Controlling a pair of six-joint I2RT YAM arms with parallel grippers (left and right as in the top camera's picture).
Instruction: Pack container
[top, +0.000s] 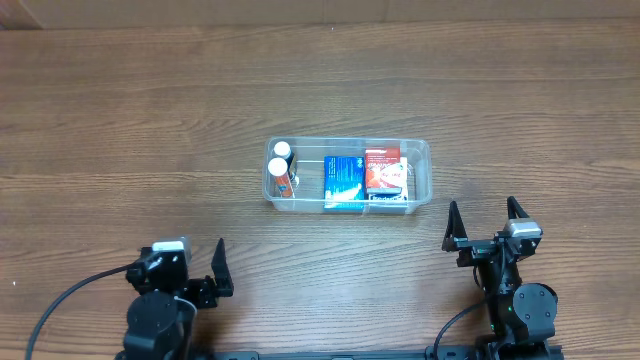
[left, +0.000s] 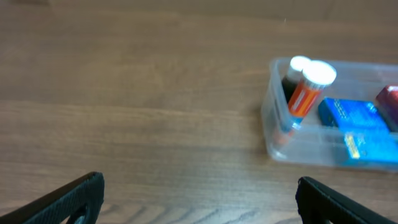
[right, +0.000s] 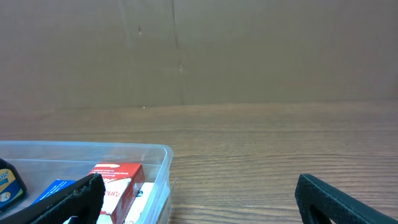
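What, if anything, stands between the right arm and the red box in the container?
Probably nothing, so yes, it looks reachable. The right end effector is open, with only table between it and the container. The red box lies at the container's right end, uncovered from above.

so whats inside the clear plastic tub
The clear rectangular plastic tub holds two white-capped bottles at one end, a blue box mid-tub, a red box at the other. Whatever lies under the boxes is covered.
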